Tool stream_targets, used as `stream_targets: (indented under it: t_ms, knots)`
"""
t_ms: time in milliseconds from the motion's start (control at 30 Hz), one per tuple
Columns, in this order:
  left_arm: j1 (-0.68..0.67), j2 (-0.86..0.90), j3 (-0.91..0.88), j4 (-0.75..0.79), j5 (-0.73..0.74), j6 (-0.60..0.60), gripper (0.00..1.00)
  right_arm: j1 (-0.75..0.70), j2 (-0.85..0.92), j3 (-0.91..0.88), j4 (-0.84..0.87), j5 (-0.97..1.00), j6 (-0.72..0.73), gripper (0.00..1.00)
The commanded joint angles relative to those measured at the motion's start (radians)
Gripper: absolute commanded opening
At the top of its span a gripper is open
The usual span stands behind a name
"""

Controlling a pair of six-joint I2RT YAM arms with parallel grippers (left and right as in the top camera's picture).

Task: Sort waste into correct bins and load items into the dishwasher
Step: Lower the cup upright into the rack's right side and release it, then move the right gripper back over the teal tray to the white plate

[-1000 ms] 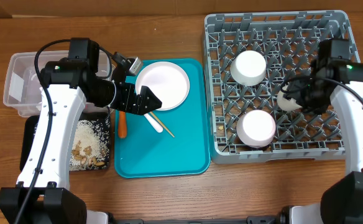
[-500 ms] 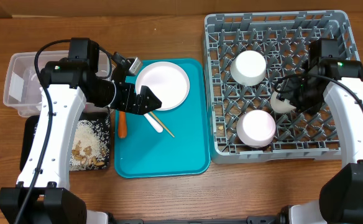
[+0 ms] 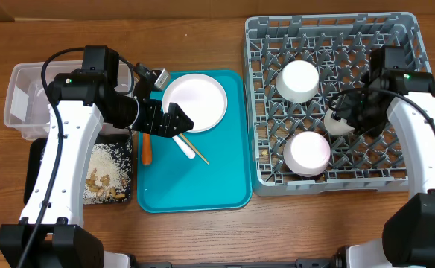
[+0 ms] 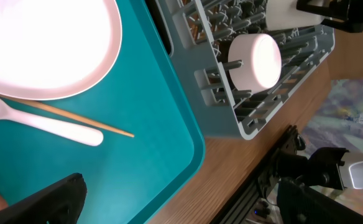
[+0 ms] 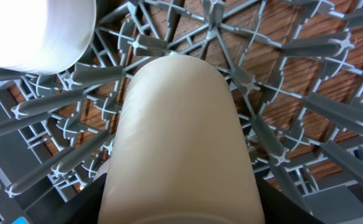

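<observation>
The grey dish rack (image 3: pixel 325 22) filled the 3 o'clock side of the table, with the teal tray (image 3: pixel 225 164) beside it at the centre. The clear tub (image 3: pixel 16 112) sat at 9 o'clock, and the black tray (image 3: pixel 33 171) lay just under it at 8 o'clock, carrying white rice (image 3: pixel 102 164) and tan nut scraps (image 3: pixel 102 186). A white plate (image 3: pixel 199 100) rested at the tray's 12 o'clock end. Two white bowls stood upside down in the rack, one (image 3: pixel 299 80) toward 12 o'clock and the other (image 3: pixel 308 152) toward 6 o'clock. The right gripper (image 3: pixel 349 119) hung over the rack at 3 o'clock of the gap between the bowls, its fingers pinching the small cup (image 3: pixel 335 123) on its side just above the pegs. The left gripper (image 3: pixel 176 123) hovered over the tray at the plate's 7 o'clock edge, fingers spread wide and holding nothing. Beneath it lay the white spoon (image 3: pixel 185 147) and the thin chopstick (image 3: pixel 202 158), side by side and both pointing toward 5 o'clock. The orange carrot (image 3: pixel 147 151) lay at the tray's 9 o'clock edge, next to the black tray.
</observation>
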Motion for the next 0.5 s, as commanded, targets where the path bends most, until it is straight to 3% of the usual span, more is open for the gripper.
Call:
stream_targets:
  t_ms: [0,100,167,200,333,467]
  knots:
    - [-0.002,0.007,0.017,-0.003,0.000,-0.006,1.00,0.002,0.051,-0.005,0.008,0.009,0.005,0.15]
    - [-0.002,0.007,0.017,-0.003,0.000,-0.006,1.00,0.002,0.073,-0.005,0.014,0.009,0.005,0.23]
    - [-0.002,0.007,0.017,-0.003,0.000,-0.006,1.00,0.002,0.076,-0.005,0.014,0.009,0.004,0.38]
    - [-0.002,0.007,0.017,-0.003,-0.007,-0.006,1.00,0.002,0.076,-0.005,0.015,0.009,0.004,0.52]
    - [-0.002,0.007,0.017,-0.004,-0.022,-0.019,1.00,0.002,0.076,0.015,0.008,-0.006,-0.026,0.82]
    - [-0.002,0.007,0.017,-0.010,-0.022,-0.033,1.00,0.002,0.074,0.106,-0.048,-0.047,-0.056,0.87]
